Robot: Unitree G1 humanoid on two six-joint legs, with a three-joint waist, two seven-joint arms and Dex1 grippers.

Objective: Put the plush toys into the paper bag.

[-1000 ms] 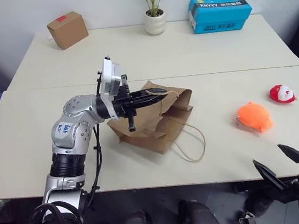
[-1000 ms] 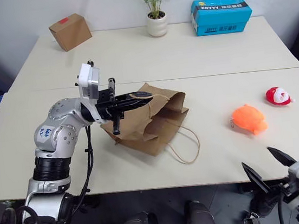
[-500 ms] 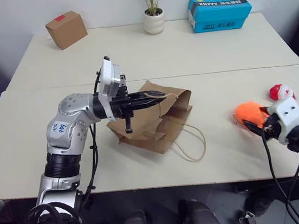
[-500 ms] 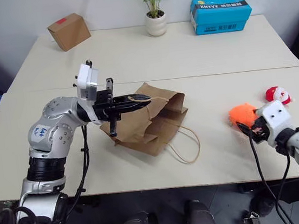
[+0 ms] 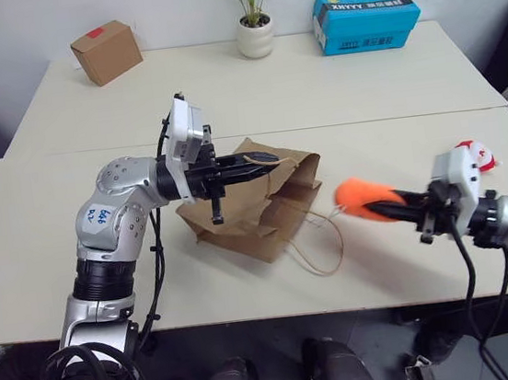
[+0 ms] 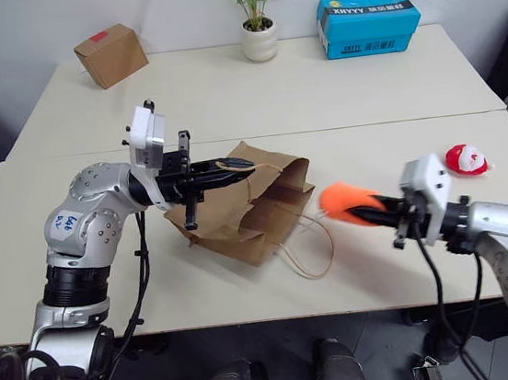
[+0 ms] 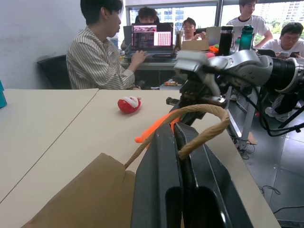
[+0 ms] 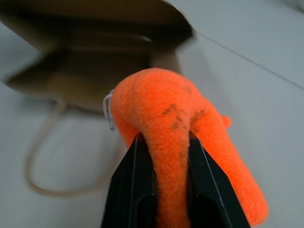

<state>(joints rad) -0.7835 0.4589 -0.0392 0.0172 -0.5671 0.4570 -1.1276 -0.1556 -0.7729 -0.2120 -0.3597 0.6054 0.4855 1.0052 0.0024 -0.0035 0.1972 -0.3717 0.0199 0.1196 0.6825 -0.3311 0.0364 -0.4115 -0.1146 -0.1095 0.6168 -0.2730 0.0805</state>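
Observation:
The brown paper bag (image 5: 266,209) lies on the near table with its mouth facing right. My left gripper (image 5: 264,160) is shut on the bag's upper rope handle (image 7: 199,110), holding the mouth up. My right gripper (image 5: 394,200) is shut on the orange plush toy (image 5: 359,199), squeezed between its fingers (image 8: 137,190) and held in the air just right of the bag's mouth. The red-and-white plush toy (image 6: 465,158) rests on the table at the far right, behind the right arm.
The bag's lower rope handle (image 5: 322,256) loops over the table toward the front edge. On the far table stand a cardboard box with red tape (image 5: 106,51), a potted plant (image 5: 253,25) and a blue box (image 5: 366,20). Several people sit at desks (image 7: 156,52) beyond the table's right end.
My right gripper came in over the table's front right, shut on the orange plush toy, lifted it and carried it left toward the bag's mouth. The left gripper kept still on the handle.

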